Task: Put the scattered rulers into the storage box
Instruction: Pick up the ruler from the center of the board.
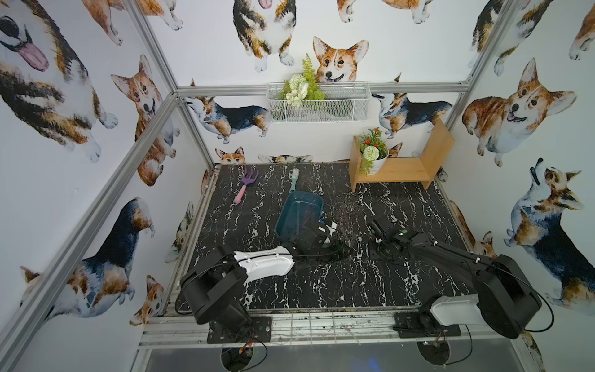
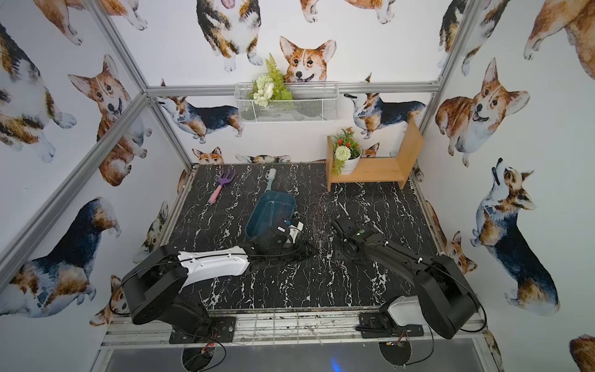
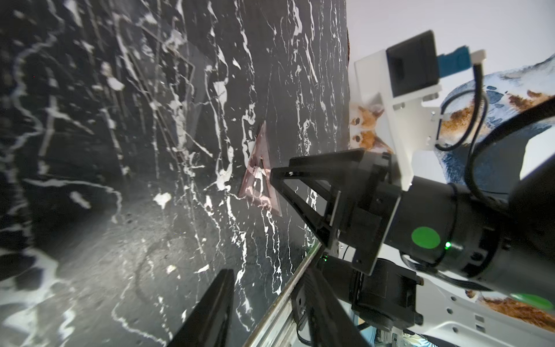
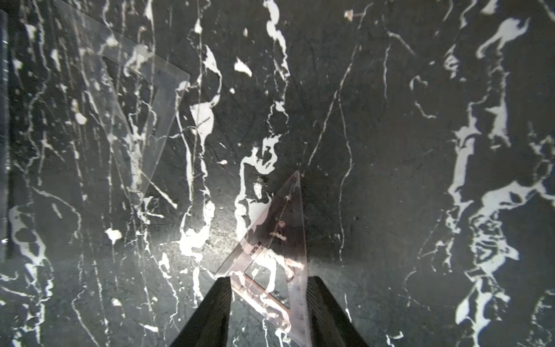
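Reddish see-through triangular ruler (image 4: pixel 279 240) on veined black marble (image 4: pixel 390 150), right pincer (image 4: pixel 270 281) astride it, grip unclear, left pincer (image 3: pixel 265 276) part-open.

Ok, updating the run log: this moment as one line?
right gripper: straddling reddish see-through triangular plastic ruler | left gripper: open, by dark teal plastic tub | clear triangular plastic ruler: outside tub

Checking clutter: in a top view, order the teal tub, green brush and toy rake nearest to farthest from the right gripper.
From the right gripper:
1. Teal tub, mid-table, to its left.
2. Green brush, behind the tub.
3. Toy rake, far left corner.
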Controlling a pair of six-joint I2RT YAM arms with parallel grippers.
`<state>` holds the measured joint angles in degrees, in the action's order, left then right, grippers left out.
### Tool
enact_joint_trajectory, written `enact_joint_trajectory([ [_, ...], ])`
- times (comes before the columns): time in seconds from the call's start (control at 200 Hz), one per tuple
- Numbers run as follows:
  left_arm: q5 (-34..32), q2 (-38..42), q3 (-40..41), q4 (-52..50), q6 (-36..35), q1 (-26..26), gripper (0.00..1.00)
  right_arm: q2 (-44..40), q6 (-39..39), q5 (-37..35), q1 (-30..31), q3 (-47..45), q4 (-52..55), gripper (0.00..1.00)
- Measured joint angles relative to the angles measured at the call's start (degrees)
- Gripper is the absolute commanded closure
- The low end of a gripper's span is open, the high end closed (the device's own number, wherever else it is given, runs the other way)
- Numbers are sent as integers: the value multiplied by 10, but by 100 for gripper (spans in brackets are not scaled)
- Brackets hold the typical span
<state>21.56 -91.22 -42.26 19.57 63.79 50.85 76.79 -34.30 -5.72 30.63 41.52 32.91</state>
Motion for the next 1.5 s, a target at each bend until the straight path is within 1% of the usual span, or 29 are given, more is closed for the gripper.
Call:
enact_joint_trajectory([
  [0.15, 5, -50, 0, 54, 29, 18, 57, 6, -1, -3, 0, -11, -7, 55],
  [0.325, 10, -88, 12, 101, 56, 23, 58, 7, -3, -3, 0, -22, -14, 57],
  [0.636, 12, -134, 17, 124, 75, 24, 58, 17, -3, -3, 0, -26, -26, 59],
  [0.866, 13, -149, 15, 136, 79, 24, 58, 21, -3, -3, 0, -32, -33, 59],
  [0.926, 14, -154, 1, 131, 79, 24, 58, 21, -3, -3, -2, -35, -36, 59],
  [1.326, 16, -178, -31, 133, 78, 25, 59, 26, -3, -5, -7, -44, -57, 73],
  [1.501, 16, -191, -49, 118, 71, 27, 59, 24, -3, -5, -7, -52, -73, 75],
])
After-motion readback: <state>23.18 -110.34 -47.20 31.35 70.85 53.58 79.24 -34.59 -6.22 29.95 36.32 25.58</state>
